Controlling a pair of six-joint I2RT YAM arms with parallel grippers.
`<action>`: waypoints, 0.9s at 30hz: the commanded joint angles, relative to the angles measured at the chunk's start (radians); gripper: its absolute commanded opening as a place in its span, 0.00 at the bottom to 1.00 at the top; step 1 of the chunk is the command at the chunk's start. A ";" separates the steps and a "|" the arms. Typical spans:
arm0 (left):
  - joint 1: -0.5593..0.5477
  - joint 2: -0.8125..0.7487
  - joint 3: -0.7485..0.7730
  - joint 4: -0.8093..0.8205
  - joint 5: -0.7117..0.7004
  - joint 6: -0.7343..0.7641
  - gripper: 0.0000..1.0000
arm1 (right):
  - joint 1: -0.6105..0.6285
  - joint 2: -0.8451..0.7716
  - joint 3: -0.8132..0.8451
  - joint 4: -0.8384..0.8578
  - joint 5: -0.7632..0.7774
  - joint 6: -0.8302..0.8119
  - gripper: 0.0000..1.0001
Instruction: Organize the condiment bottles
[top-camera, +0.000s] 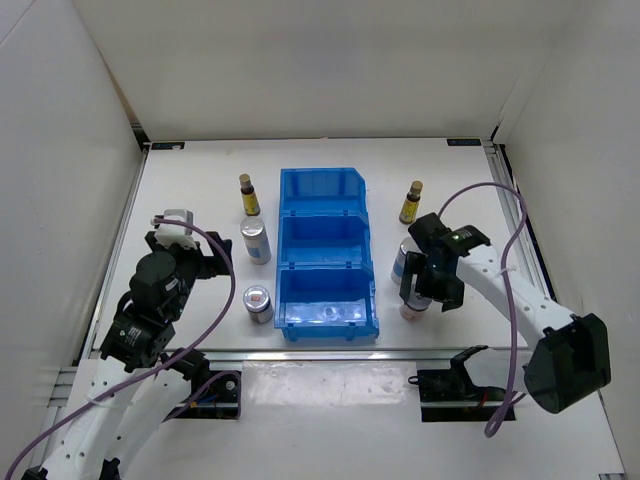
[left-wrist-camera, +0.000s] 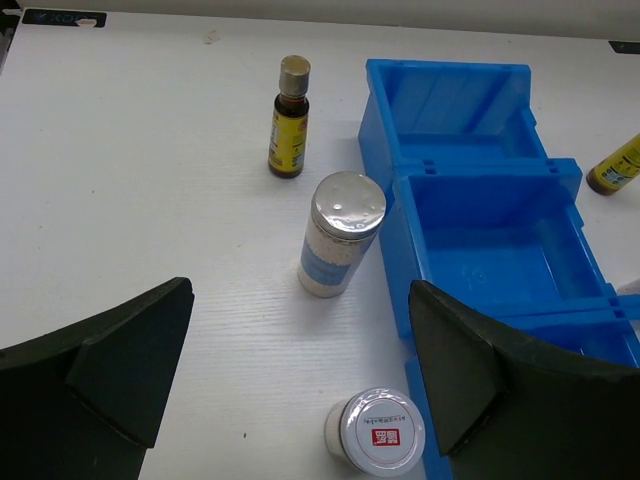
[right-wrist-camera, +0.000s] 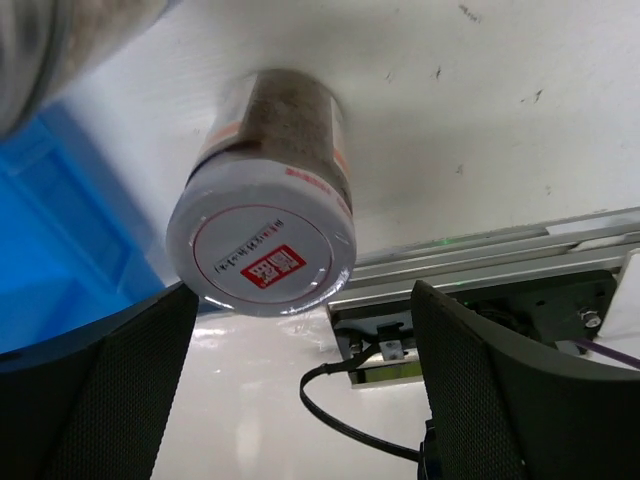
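On the left of the blue bin (top-camera: 325, 255) stand a slim amber bottle (top-camera: 248, 195), a white-blue cylinder (top-camera: 256, 241) and a short silver jar (top-camera: 259, 304). The left wrist view shows the same amber bottle (left-wrist-camera: 288, 120), cylinder (left-wrist-camera: 340, 235) and red-marked jar (left-wrist-camera: 380, 432). My left gripper (top-camera: 212, 262) is open and empty, left of them. On the right stand an amber bottle (top-camera: 411, 202), a cylinder (top-camera: 402, 262) and a jar (top-camera: 411, 309). My right gripper (top-camera: 414, 292) is open just above that jar (right-wrist-camera: 262, 195), not touching it.
The bin has three compartments, shown bare in the left wrist view (left-wrist-camera: 490, 200). The table's metal front rail (right-wrist-camera: 480, 260) lies close beside the right jar. White walls enclose the table on three sides.
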 joint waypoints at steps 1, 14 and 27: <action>-0.004 -0.003 -0.005 0.001 -0.022 -0.008 0.99 | 0.005 0.049 0.043 0.006 0.095 0.018 0.89; -0.004 0.006 -0.014 0.010 -0.022 -0.008 0.99 | 0.015 0.063 0.034 0.098 0.052 -0.067 0.29; -0.004 0.028 -0.014 0.010 -0.023 -0.008 0.99 | 0.488 0.017 0.298 -0.081 0.328 0.224 0.00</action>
